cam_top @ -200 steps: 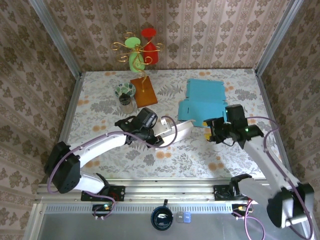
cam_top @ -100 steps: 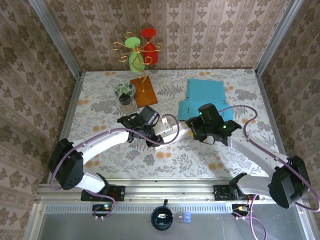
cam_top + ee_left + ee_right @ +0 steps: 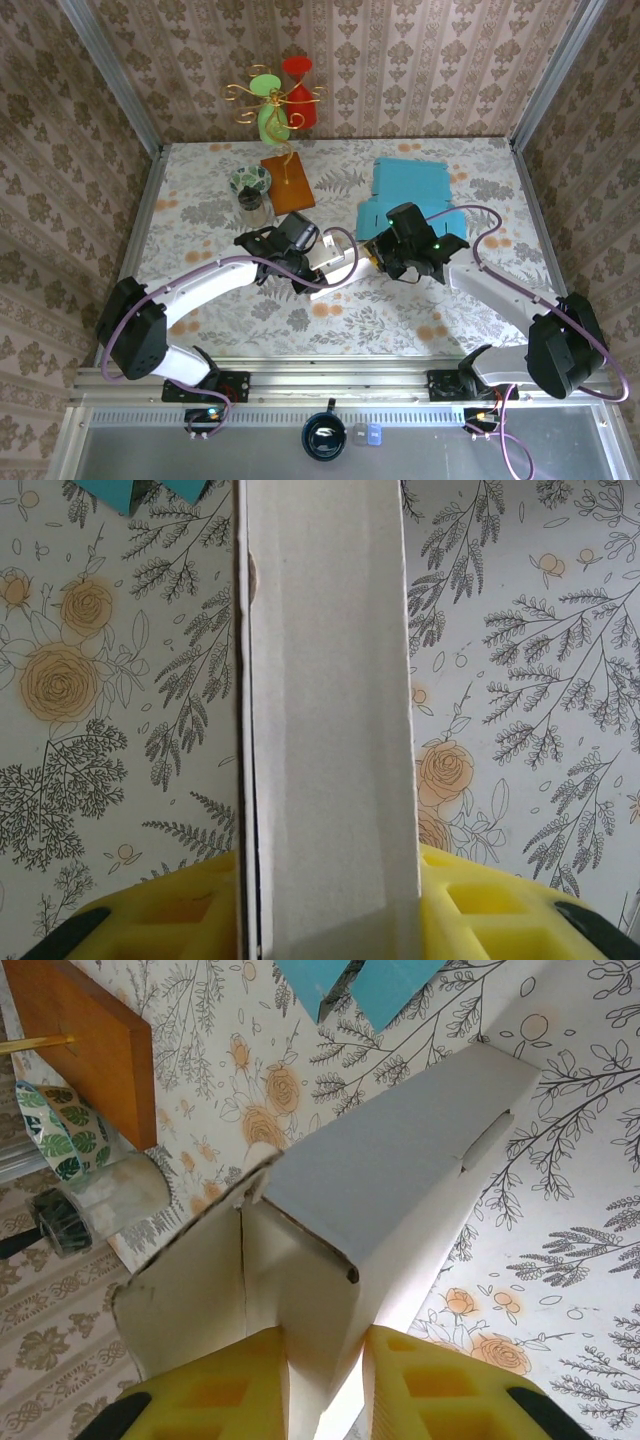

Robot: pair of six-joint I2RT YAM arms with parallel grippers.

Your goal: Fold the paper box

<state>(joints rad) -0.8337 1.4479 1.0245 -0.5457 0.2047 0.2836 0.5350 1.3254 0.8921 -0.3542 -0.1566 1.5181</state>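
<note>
- Left gripper (image 3: 308, 272), centre-left of the overhead view: it is closed on the near end of the white paper box (image 3: 345, 262). In the left wrist view its yellow pads (image 3: 160, 920) sit at the bottom edge on either side of the box (image 3: 325, 700), which runs straight up the middle of the frame.
- White paper box: a long, narrow, part-folded carton at the middle of the overhead view, held between the two grippers just above the floral table cover (image 3: 380, 320). It slants from lower left to upper right.
- Right gripper (image 3: 384, 257), just right of centre: its yellow pads (image 3: 225, 1385) are pressed onto both sides of the box's folded end — a pinch on the carton (image 3: 400, 1150). One end flap stands loose at the lower left of the right wrist view.
- Blue flat cardboard (image 3: 410, 195): it lies on the table beyond the right gripper, touching neither the white box nor the grippers.
- Glass jar (image 3: 252, 205), upper left of centre, with a black lid on top and a leaf-patterned bowl behind it.
- Wooden base (image 3: 288, 182), just right of the jar — a gold wire stand rises from it, carrying a green shape (image 3: 270, 115) and a red cone (image 3: 298, 100).
</note>
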